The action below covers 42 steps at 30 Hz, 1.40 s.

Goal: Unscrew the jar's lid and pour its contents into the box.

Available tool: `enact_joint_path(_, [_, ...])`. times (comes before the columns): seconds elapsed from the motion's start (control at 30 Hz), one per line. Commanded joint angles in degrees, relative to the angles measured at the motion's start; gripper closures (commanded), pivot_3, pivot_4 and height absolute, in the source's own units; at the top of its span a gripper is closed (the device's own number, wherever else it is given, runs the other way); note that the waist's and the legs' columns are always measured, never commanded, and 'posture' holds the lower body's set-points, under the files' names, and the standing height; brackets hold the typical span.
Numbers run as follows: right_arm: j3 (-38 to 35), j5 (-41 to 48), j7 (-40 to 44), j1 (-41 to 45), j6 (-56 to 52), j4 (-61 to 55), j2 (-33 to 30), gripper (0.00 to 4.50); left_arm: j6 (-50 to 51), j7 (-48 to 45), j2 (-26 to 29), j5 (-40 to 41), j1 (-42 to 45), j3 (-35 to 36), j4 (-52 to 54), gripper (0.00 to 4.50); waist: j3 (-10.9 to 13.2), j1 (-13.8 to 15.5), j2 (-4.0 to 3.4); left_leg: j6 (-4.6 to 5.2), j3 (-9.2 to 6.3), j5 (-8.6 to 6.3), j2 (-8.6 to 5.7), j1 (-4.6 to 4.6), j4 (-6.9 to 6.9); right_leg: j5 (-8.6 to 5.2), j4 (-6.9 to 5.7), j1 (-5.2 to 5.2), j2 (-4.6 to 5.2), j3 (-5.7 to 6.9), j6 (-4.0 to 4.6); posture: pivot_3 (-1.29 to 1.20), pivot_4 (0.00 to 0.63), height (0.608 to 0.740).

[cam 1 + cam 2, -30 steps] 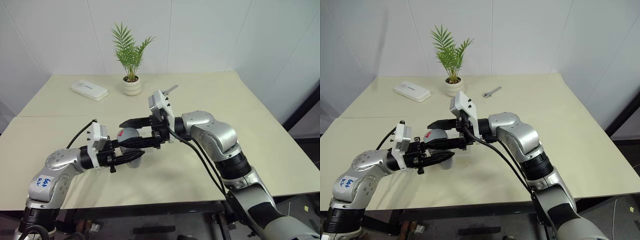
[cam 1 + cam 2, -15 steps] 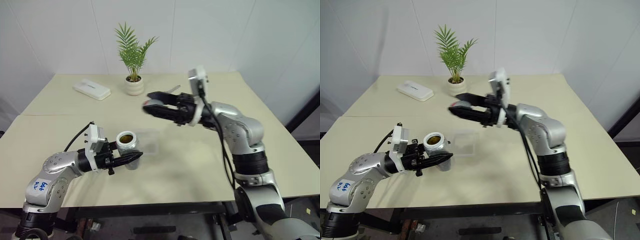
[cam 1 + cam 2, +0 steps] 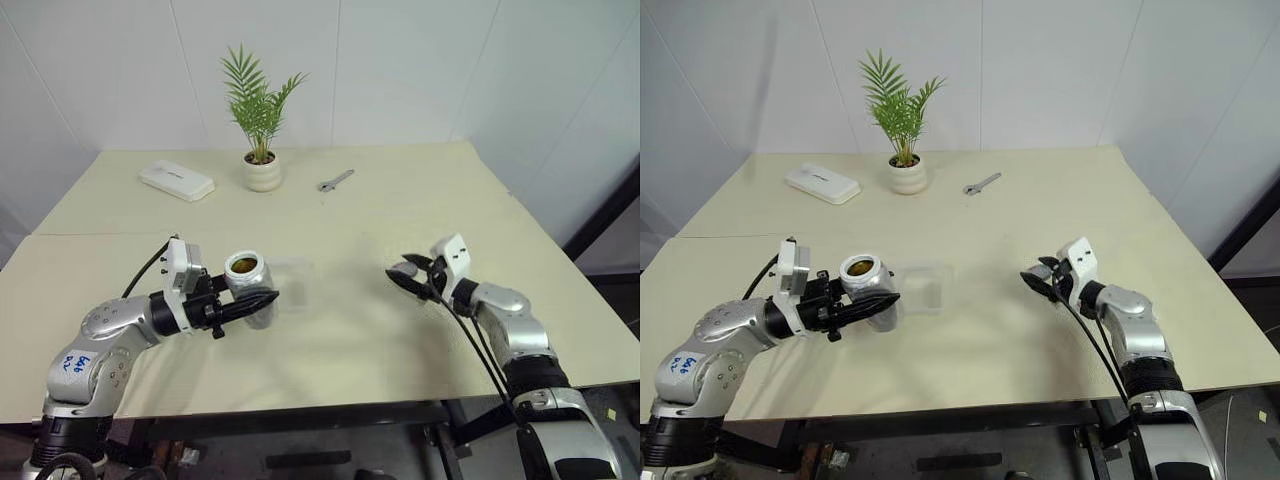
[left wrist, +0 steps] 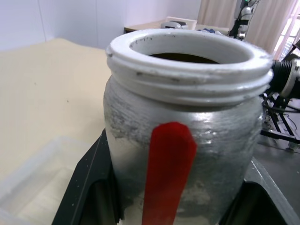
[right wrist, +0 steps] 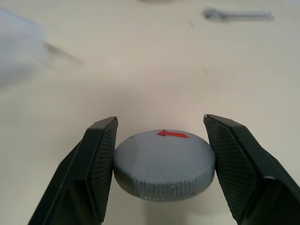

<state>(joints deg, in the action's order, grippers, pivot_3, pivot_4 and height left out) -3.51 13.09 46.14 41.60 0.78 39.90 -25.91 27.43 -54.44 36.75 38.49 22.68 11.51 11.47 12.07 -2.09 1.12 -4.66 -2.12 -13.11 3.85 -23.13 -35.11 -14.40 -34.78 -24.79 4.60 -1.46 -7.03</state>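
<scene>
Right tool (image 5: 161, 164) swung lid (image 5: 164, 164) rightward, clamped, over beige table (image 3: 400, 200); left tool (image 3: 262, 298) grips jar (image 3: 247, 288).

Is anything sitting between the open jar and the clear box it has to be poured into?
Nothing visible. The jar, lid off, sits in the left gripper right beside the box, with bare table around.

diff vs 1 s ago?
The right end effector pulled the lid off the jar and swung it out to the right and down toward the table, lid still gripped. The left end effector still holds the open jar by the box.
</scene>
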Motion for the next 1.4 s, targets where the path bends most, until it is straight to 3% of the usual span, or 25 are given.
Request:
enact_joint_path(0.03, [-2.2, 1.5, 1.5, 1.6, 1.9, 2.2, 0.5, 1.09, 0.6, 0.9, -0.3, 2.0, 1.7, 1.5, 0.4, 2.57, 0.0, -0.1, 0.0, 0.0, 0.08, 0.0, 0.0, 0.03, 0.0, 0.02, 0.0, -0.01, 0.0, -0.09, -0.03, 0.0, 0.15, 0.74])
enact_joint_path(0.17, [-3.0, 3.0, 3.7, 1.2, 0.1, -0.9, 0.5, 0.01, 1.3, 2.8, -0.8, 2.9, 2.6, 2.7, -0.1, 2.57, 0.0, -0.3, 0.0, 0.0, 0.25, 0.0, 0.0, 0.09, 0.0, 0.07, 0.01, -0.01, -0.02, -0.27, -0.12, 0.0, 0.15, 0.74])
enact_joint_path(0.23, [-2.9, 4.0, 5.1, 0.8, -1.5, -4.7, -0.1, 0.01, 1.4, 3.4, -0.6, 3.0, 2.8, 3.3, -0.4, 2.57, 0.0, -0.4, 0.0, 0.0, 0.29, 0.0, 0.0, 0.09, -0.01, 0.08, 0.0, -0.02, -0.02, -0.32, -0.14, 0.0, 0.15, 0.74])
enact_joint_path(0.4, [1.2, 11.3, 13.0, 0.2, -16.7, -26.6, -1.8, 0.01, 0.2, 4.5, 1.1, 1.5, 5.9, 5.5, -5.3, 2.57, 0.0, -0.4, -0.02, -0.01, 0.31, 0.01, 0.0, 0.12, -0.02, 0.08, -0.08, -0.07, -0.05, -0.35, -0.15, 0.0, 0.15, 0.74])
enact_joint_path(0.57, [6.7, 13.3, 14.9, 1.7, -26.2, -40.0, -2.1, 0.01, -2.7, 4.8, 5.1, -5.0, 11.3, 3.9, -14.2, 2.57, 0.0, -0.4, -0.01, -0.02, 0.31, 0.01, 0.0, 0.17, -0.03, 0.08, -0.14, -0.08, -0.06, -0.35, -0.14, 0.0, 0.15, 0.74])
enact_joint_path(0.7, [8.4, 13.2, 14.2, 1.5, -28.1, -43.3, -1.5, 0.01, -10.4, 8.9, 7.8, -16.8, 16.8, -0.8, -22.5, 2.57, 0.0, 0.3, -0.01, -0.03, 0.34, 0.01, 0.0, 0.11, -0.03, 0.09, 0.01, -0.08, -0.06, -0.35, -0.14, 0.0, 0.15, 0.74])
enact_joint_path(0.93, [7.8, 12.0, 11.7, -1.1, -28.2, -43.2, -1.4, 0.01, -18.5, 15.8, 3.8, -29.8, 18.7, -9.1, -21.3, 2.57, 0.0, 0.9, 0.01, -0.09, 0.39, -0.04, 0.0, -0.02, -0.03, 0.13, 0.16, -0.08, -0.05, -0.35, -0.21, 0.0, 0.15, 0.74])
enact_joint_path(1.03, [7.2, 12.0, 10.4, -2.1, -28.3, -43.4, -1.4, 0.01, -25.2, 23.7, 2.9, -43.6, 19.5, -16.3, -22.5, 2.57, 0.0, 0.8, 0.02, -0.08, 0.43, -0.05, 0.0, -0.11, -0.01, 0.15, 0.03, -0.28, -0.05, -0.39, -0.24, 0.0, 0.15, 0.74])
enact_joint_path(1.23, [6.7, 12.0, 8.4, -3.9, -28.3, -43.6, -1.1, 0.01, -44.8, 52.7, 9.2, -84.0, 24.5, -32.6, -24.9, 2.57, 0.0, 0.5, 0.06, -0.08, 0.53, -0.05, 0.0, -0.09, -0.02, 0.19, -0.06, -0.38, -0.05, -0.51, -0.28, 0.0, 0.15, 0.74])
enact_joint_path(1.3, [6.7, 12.2, 7.8, -4.0, -28.4, -43.6, -0.8, 0.01, -45.8, 63.0, 11.9, -97.5, 25.8, -37.7, -24.6, 2.57, 0.0, 0.5, 0.06, -0.09, 0.64, -0.05, 0.0, -0.08, 0.0, 0.19, -0.09, -0.45, -0.05, -0.6, -0.28, 0.0, 0.15, 0.74])
enact_joint_path(1.4, [6.8, 12.5, 7.2, -4.2, -28.5, -43.7, -0.2, 0.01, -42.5, 74.1, 13.5, -111.6, 27.1, -42.1, -26.0, 2.57, 0.0, 0.5, 0.06, -0.08, 0.91, -0.06, 0.0, -0.05, 0.01, 0.22, -0.15, -0.54, -0.05, -0.82, -0.35, 0.0, 0.15, 0.74])
